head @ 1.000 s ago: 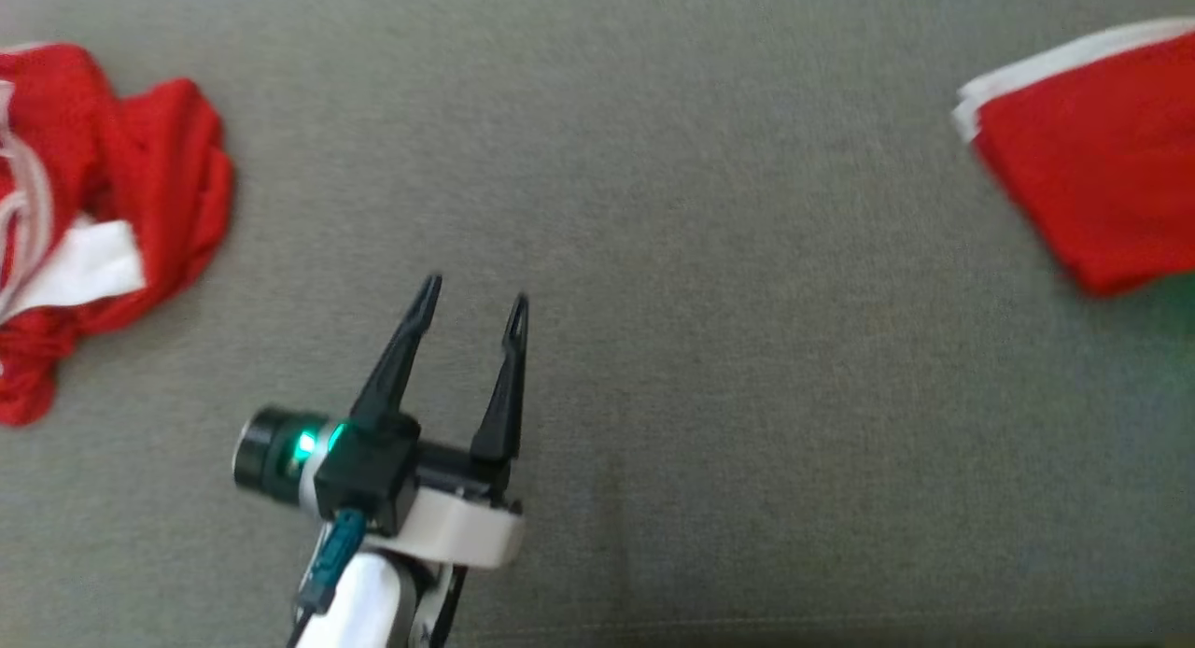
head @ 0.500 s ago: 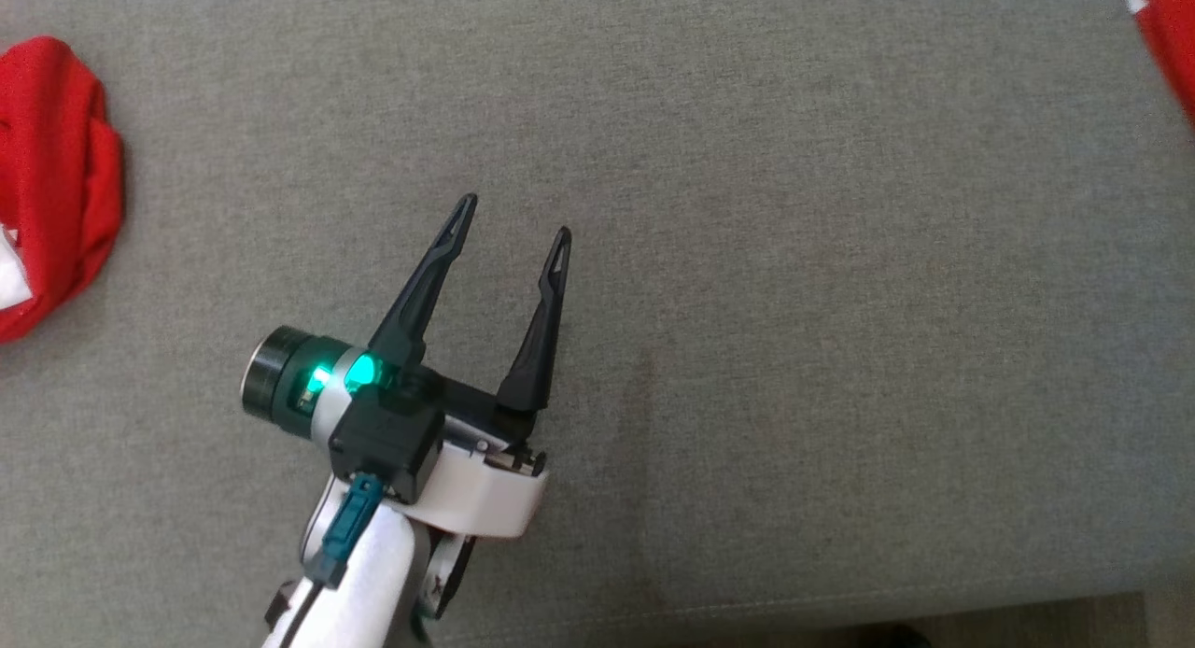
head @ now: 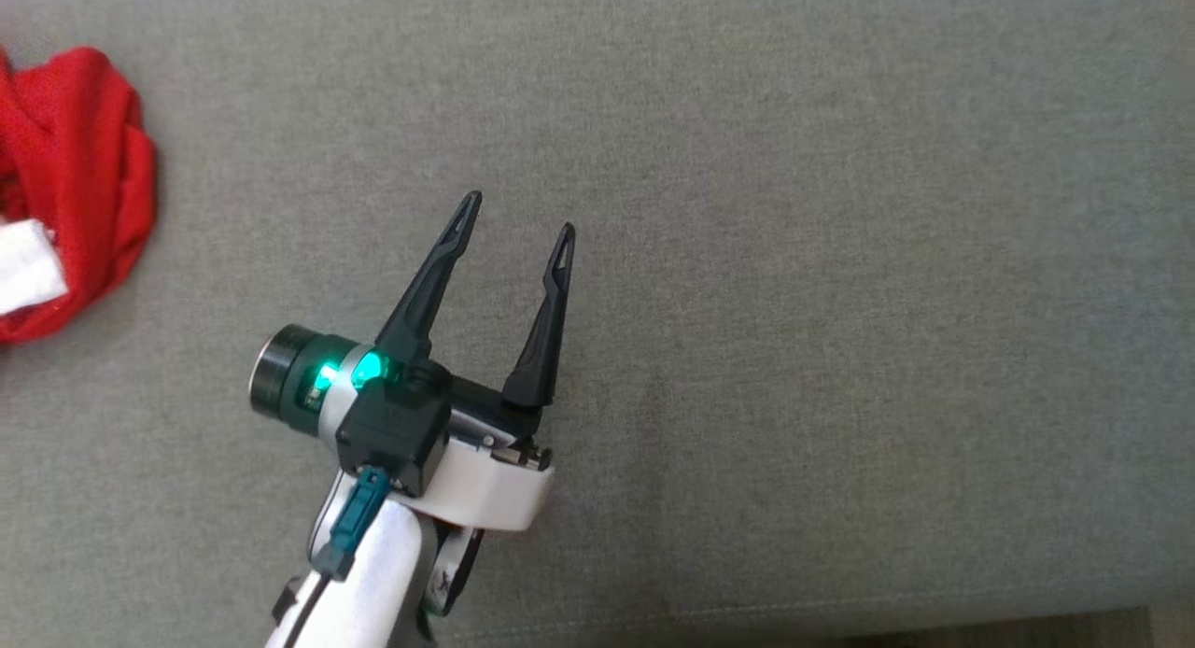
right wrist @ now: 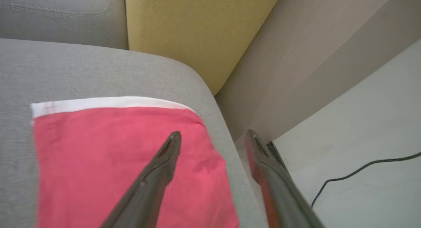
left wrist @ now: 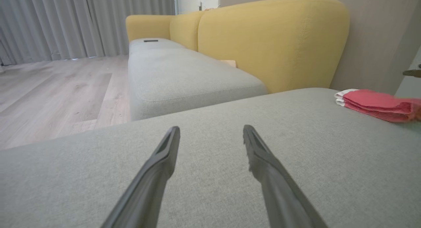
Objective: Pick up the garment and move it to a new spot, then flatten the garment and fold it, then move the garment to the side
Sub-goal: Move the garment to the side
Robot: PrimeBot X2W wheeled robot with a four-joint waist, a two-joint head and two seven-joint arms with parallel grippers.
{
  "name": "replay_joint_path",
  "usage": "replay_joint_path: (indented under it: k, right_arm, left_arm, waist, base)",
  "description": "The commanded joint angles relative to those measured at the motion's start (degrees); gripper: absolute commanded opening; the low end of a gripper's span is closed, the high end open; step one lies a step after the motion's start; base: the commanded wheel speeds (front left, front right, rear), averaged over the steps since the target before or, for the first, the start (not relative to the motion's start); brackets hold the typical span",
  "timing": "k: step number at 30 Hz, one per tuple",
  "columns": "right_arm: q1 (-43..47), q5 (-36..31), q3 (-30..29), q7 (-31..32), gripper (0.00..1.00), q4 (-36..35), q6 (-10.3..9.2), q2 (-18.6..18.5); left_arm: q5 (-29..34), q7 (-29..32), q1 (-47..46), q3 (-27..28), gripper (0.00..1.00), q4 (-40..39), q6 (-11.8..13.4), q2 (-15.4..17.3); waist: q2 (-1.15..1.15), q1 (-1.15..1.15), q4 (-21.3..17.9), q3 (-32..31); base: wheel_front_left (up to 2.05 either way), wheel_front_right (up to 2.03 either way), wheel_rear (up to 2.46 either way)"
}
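Observation:
A folded red garment (right wrist: pixel 98 155) with a white edge lies flat near the corner of the grey cushion (right wrist: pixel 82 70). My right gripper (right wrist: pixel 213 133) stands open over it, one finger above the cloth and the other past the cushion's rim, holding nothing. The same folded garment (left wrist: pixel 375 103) shows at the far right in the left wrist view. My left gripper (head: pixel 519 213) is open and empty over bare cushion (head: pixel 840 302); its fingers (left wrist: pixel 164 155) point across the seat. A crumpled red and white garment (head: pixel 84 181) lies at the left edge of the head view.
A yellow sofa back (left wrist: pixel 273 40) and a second grey seat (left wrist: pixel 184 77) stand beyond the cushion. Wooden floor (left wrist: pixel 56 90) and curtains (left wrist: pixel 82 21) lie further off. Beside the cushion's corner are a beige wall (right wrist: pixel 296 57) and pale floor with a black cable (right wrist: pixel 361 169).
The head camera has shifted, and the folded garment has slid out of its picture on the right. My left gripper sits higher in the picture, still open. My right gripper has opened.

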Motion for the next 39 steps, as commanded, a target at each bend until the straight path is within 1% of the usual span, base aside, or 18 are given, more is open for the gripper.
replay_joint_path:
  k: [1,4,7,10,14,16,20,23,26,30,31,33,35,39]
  right_arm:
    - [0.82,-0.81,0.28,-1.22,1.00,-0.37,0.37,-0.19]
    - [2.12,-1.88,0.05,-3.39,1.00,0.02,0.37,4.50]
    - [4.56,-2.27,0.24,-5.56,1.00,-0.51,0.37,10.31]
    - [8.79,-1.01,0.83,-6.79,1.00,-1.79,0.37,15.81]
    - [16.01,2.02,3.14,-8.47,1.00,-6.10,0.37,21.46]
    - [19.70,3.76,4.81,-9.42,1.00,-9.33,0.37,24.01]
    - [26.57,6.57,7.14,-10.79,1.00,-15.18,0.37,27.48]
    - [30.34,6.21,6.93,-11.19,1.00,-19.85,0.37,29.03]
    - [35.11,2.83,2.75,-11.24,1.00,-28.65,0.37,30.75]
    - [44.56,-3.30,-4.36,-11.25,1.00,-40.56,0.37,34.71]
    - [44.56,-3.30,-4.36,-11.25,1.00,-40.56,0.37,34.71]
    - [49.53,-5.60,-7.06,-11.25,1.00,-44.77,0.37,36.84]
    - [54.06,-7.44,-8.74,-11.26,1.00,-47.20,0.37,38.40]
    - [59.95,-10.57,-10.42,-11.26,1.00,-50.13,0.37,40.03]
  left_arm:
    - [-0.14,-0.28,0.22,1.43,1.00,-1.63,0.45,0.62]
    - [-0.59,-0.28,1.66,1.86,1.00,-1.12,0.95,0.76]
    - [-1.46,-0.28,3.81,2.63,1.00,-0.20,1.50,0.76]
    - [-2.74,-0.28,6.26,3.91,1.00,0.91,2.00,0.59]
    - [-4.64,-0.28,9.86,5.96,1.00,2.29,2.39,0.15]
    - [-5.35,-0.28,11.86,7.15,1.00,2.96,2.70,-0.07]
    - [-6.86,-0.28,16.09,10.08,1.00,3.95,3.67,-0.49]
    - [-7.41,-0.28,18.42,12.00,1.00,4.21,4.05,-0.71]
    - [-7.57,-0.28,20.12,13.63,1.00,4.49,4.09,-0.85]
    - [-7.28,-0.28,22.07,15.62,1.00,4.67,3.74,-0.95]
    - [-7.28,-0.28,22.07,15.62,1.00,4.67,3.74,-0.95]
    - [-6.93,-0.28,23.10,16.46,1.00,4.86,3.44,-0.98]
    - [-6.60,-0.28,24.05,17.26,1.00,5.01,3.06,-1.01]
    - [-6.14,-0.28,25.47,18.10,1.00,4.70,2.01,-1.07]
  waist:
    - [0.00,-0.01,0.16,-1.82]
    - [0.00,-0.01,-0.06,-5.16]
    - [0.00,-0.01,-0.40,-9.16]
    - [0.00,-0.01,-0.67,-13.17]
    - [0.00,-0.01,-0.57,-18.62]
    - [0.00,-0.01,-0.50,-21.28]
    - [0.00,-0.01,-0.41,-26.30]
    - [0.00,-0.01,-0.17,-28.34]
    - [0.00,-0.01,0.07,-30.02]
    - [0.00,-0.01,0.46,-32.00]
    - [0.00,-0.01,0.46,-32.00]
    - [0.00,-0.01,0.72,-33.09]
    - [0.00,-0.01,0.96,-34.07]
    - [0.00,-0.01,1.26,-35.05]
  base:
    - [0.00,0.00,0.00]
    - [0.00,0.00,0.00]
    - [0.00,0.00,0.00]
    - [0.00,0.00,0.00]
    - [0.00,0.00,0.00]
    - [0.00,0.00,0.00]
    - [0.00,0.00,0.00]
    - [0.00,0.00,0.00]
    - [0.00,0.00,0.00]
    - [0.00,0.00,0.00]
    - [0.00,0.00,0.00]
    - [0.00,0.00,0.00]
    - [0.00,0.00,0.00]
    - [0.00,0.00,0.00]
